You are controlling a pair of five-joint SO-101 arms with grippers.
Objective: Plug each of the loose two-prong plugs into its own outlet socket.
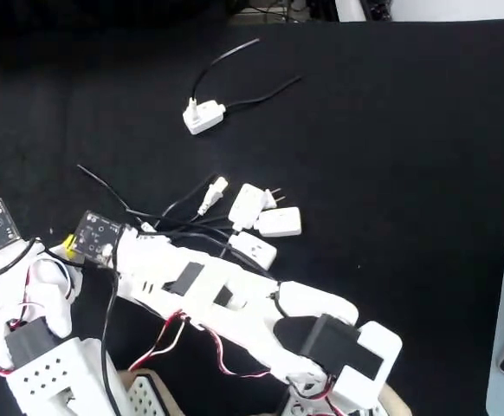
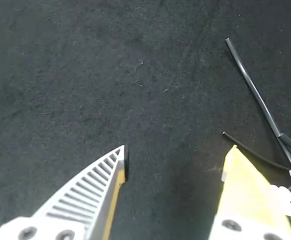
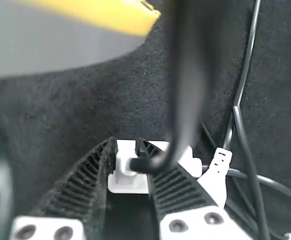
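The right gripper (image 3: 130,150) is clamped on a white plug (image 3: 127,175), already seated in a socket. It should open and let go of the plug. The left gripper (image 2: 178,150), farther left, stands open and could brace the socket.

Left arm (image 1: 27,321) drawn in, jaws spread wide; right arm (image 1: 235,303) stretched out, jaws clamped

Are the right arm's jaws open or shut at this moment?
Shut on a white plug: in the right wrist view both ribbed jaws press against its sides, and its black cord curves away from them.
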